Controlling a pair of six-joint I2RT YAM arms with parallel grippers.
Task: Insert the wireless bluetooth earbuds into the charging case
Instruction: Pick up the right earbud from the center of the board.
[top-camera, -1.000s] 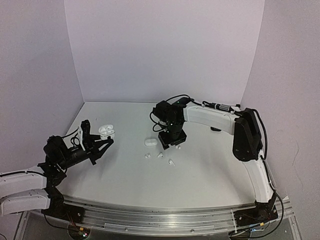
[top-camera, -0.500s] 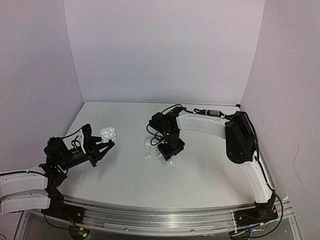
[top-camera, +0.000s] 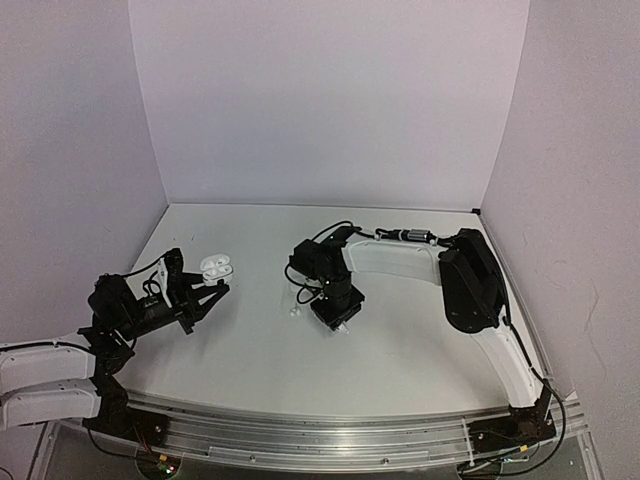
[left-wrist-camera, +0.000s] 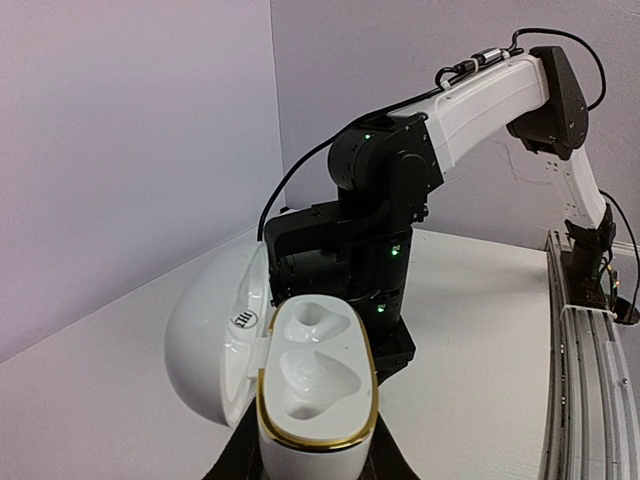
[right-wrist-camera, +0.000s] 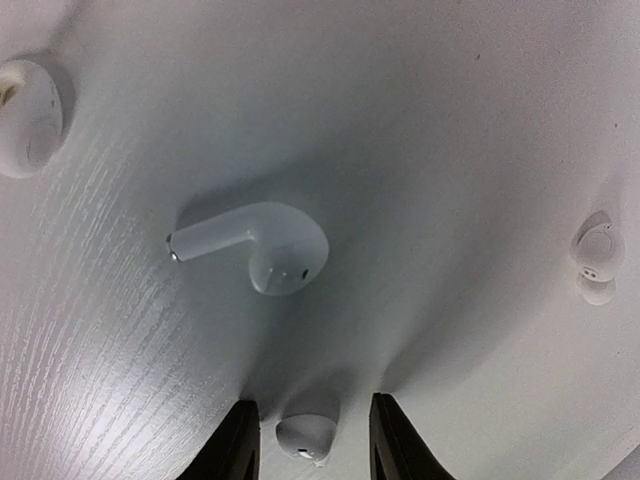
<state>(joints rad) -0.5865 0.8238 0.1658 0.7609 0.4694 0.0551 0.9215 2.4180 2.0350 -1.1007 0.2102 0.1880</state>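
My left gripper (top-camera: 209, 284) is shut on a white charging case (top-camera: 216, 266), held up off the table at the left. In the left wrist view the charging case (left-wrist-camera: 315, 385) has a gold rim, its lid hinged open to the left, and both sockets bare. My right gripper (top-camera: 336, 313) is down at the table centre. In the right wrist view it (right-wrist-camera: 312, 403) stands open astride a small white earbud (right-wrist-camera: 305, 437), with a gap on each side. A white stemmed earbud (right-wrist-camera: 255, 245) lies just beyond, and another white bud (right-wrist-camera: 595, 262) lies at the right.
A rounded white thing (right-wrist-camera: 25, 115) is cut off at the top left of the right wrist view. One white bud (top-camera: 293, 312) shows left of the right gripper from above. The right arm (left-wrist-camera: 390, 230) stands well to the right of the held case.
The right arm swung left and toward the near edge, coming down over the buds, and its jaws have narrowed around one. The left arm shifted slightly with the case.
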